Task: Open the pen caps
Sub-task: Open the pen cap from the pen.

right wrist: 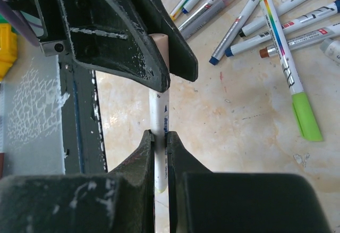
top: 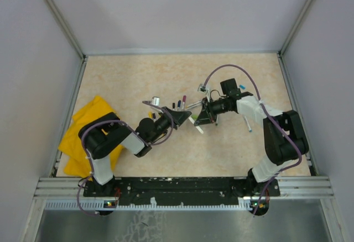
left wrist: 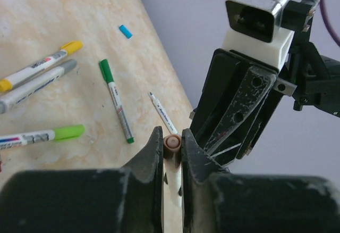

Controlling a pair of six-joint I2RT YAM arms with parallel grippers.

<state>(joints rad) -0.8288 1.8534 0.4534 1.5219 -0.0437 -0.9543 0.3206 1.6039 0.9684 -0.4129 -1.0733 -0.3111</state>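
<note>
Beige tabletop (top: 138,76), pens (right wrist: 281,47), grey walls (top: 182,10), alu frame (top: 60,18)

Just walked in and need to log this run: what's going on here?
Both arms are working on one white pen. The right arm clamps its barrel in its jaws, while the left arm has its jaws closed on the beige cap at its end. The cap is not yet off. More pens lie loose on the table.

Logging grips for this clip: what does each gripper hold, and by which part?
Both hold one pen. The right gripper pinches its white barrel; the left gripper clamps the tan cap at its end.
</note>
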